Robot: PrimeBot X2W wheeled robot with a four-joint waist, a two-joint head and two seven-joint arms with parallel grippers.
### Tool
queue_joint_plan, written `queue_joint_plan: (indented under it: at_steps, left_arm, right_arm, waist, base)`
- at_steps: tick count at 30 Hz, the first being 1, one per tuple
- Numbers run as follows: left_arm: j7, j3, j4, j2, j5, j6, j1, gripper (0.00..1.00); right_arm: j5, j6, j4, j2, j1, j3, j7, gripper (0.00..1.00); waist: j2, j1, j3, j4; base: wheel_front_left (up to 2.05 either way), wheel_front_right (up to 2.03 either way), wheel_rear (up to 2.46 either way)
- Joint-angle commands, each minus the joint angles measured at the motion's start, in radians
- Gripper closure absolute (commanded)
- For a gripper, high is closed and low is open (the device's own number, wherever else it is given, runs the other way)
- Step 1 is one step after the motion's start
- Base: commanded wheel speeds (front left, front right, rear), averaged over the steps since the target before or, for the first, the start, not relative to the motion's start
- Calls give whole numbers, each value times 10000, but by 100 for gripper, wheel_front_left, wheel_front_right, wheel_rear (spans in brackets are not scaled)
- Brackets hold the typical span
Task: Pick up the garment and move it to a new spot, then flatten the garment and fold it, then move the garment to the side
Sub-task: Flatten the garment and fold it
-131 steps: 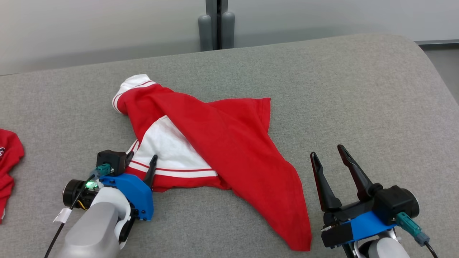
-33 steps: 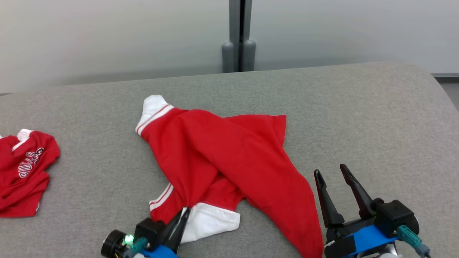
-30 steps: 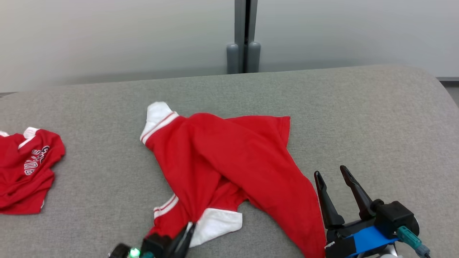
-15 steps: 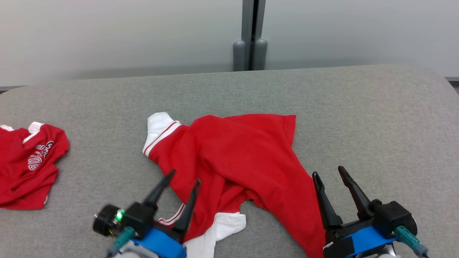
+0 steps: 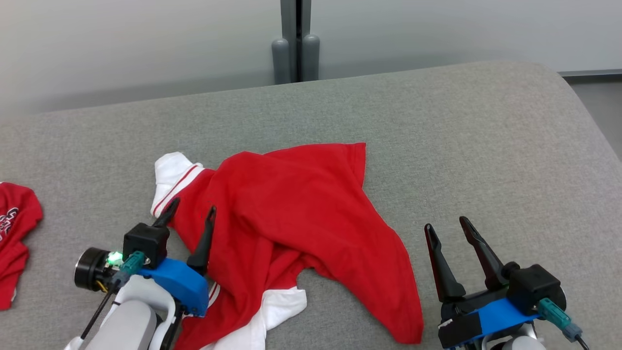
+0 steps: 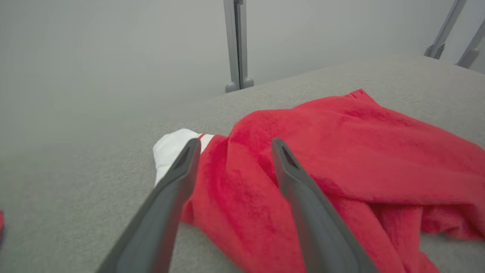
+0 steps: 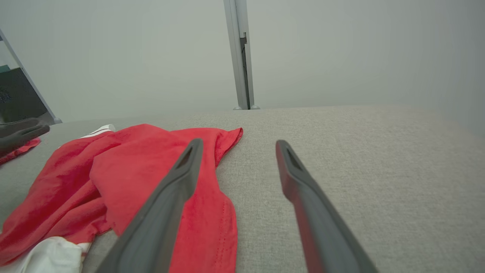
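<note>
Garment (image 5: 301,218) crumpled on grey cushion (image 5: 486,146), another red shirt (image 5: 14,233) far left

Dark tapered fingers (image 5: 440,262), blue wrist housings (image 5: 176,283)

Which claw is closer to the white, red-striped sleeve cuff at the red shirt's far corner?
Left. Left gripper: right beside the cuff. Right gripper: off the shirt's opposite side.

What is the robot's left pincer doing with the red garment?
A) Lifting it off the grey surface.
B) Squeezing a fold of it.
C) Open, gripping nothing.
C: the left pincer has its fingers wide apart at the red garment, with no cloth pinched between them.
</note>
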State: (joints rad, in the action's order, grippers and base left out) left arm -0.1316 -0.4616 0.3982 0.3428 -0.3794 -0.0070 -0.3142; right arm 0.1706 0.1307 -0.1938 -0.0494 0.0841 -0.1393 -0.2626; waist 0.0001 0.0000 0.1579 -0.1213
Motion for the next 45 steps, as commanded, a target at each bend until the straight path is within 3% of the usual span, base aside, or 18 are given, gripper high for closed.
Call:
queue_joint_plan:
  at_steps: [1, 14, 19, 20, 21, 22, 31, 41, 42, 43, 45]
  left_arm:
    - [118, 38, 229, -53, -105, -4, -137, 0]
    - [1939, 134, 2502, -523, -923, 227, -469, 0]
    - [2155, 114, 2971, -860, -1292, -196, -796, 0]
    - [2173, 82, 3090, -861, -1272, -224, -910, 22]
    - [2085, 117, 3183, -934, -1310, -246, -1045, 84]
    - [2052, 90, 3308, -945, -1290, -275, -1171, 100]
    - [733, 506, 3695, -411, -1138, -622, -3548, 100]
    - [-33, 607, 5112, 400, -842, -892, -5667, 100]
    - [-15, 534, 5345, 412, -791, -891, -5742, 89]
    - [12, 468, 5568, 421, -778, -922, -5827, 0]
    - [-258, 458, 5869, 332, -834, -957, -5896, 0]
  right_arm:
    - [98, 1, -12, -22, 128, 14, -35, 0]
    - [49, 1, 17, -22, 282, -32, -35, 0]
    - [64, 1, 21, -22, 366, -79, -35, 0]
    - [73, 1, 22, -20, 386, -101, -35, 0]
    - [80, 1, 25, -20, 388, -113, -35, 0]
    - [85, 1, 25, -22, 379, -112, -35, 0]
    - [2, 1, 139, -20, 640, -8, -35, 0]
    - [147, 1, 103, -20, 914, -242, -35, 0]
    - [163, 1, 105, -25, 922, -261, -35, 0]
    - [179, 1, 105, -25, 923, -263, -35, 0]
    - [204, 1, 109, -19, 899, -241, -35, 0]
  waist:
    - [-1, 0, 41, -71]
    - [-1, 0, 230, -188]
    - [-1, 0, 327, -203]
    - [-1, 0, 355, -214]
    - [-1, 0, 380, -221]
    - [-1, 0, 405, -226]
    - [-1, 0, 807, -314]
    - [-1, 0, 1120, -850]
    - [-1, 0, 1137, -895]
    - [-1, 0, 1154, -918]
    - [-1, 0, 1162, -923]
  base:
    - [0, 0, 0]
    - [0, 0, 0]
    - [0, 0, 0]
    - [0, 0, 0]
    - [0, 0, 0]
    - [0, 0, 0]
    - [0, 0, 0]
    - [0, 0, 0]
    - [0, 0, 0]
    - [0, 0, 0]
    - [0, 0, 0]
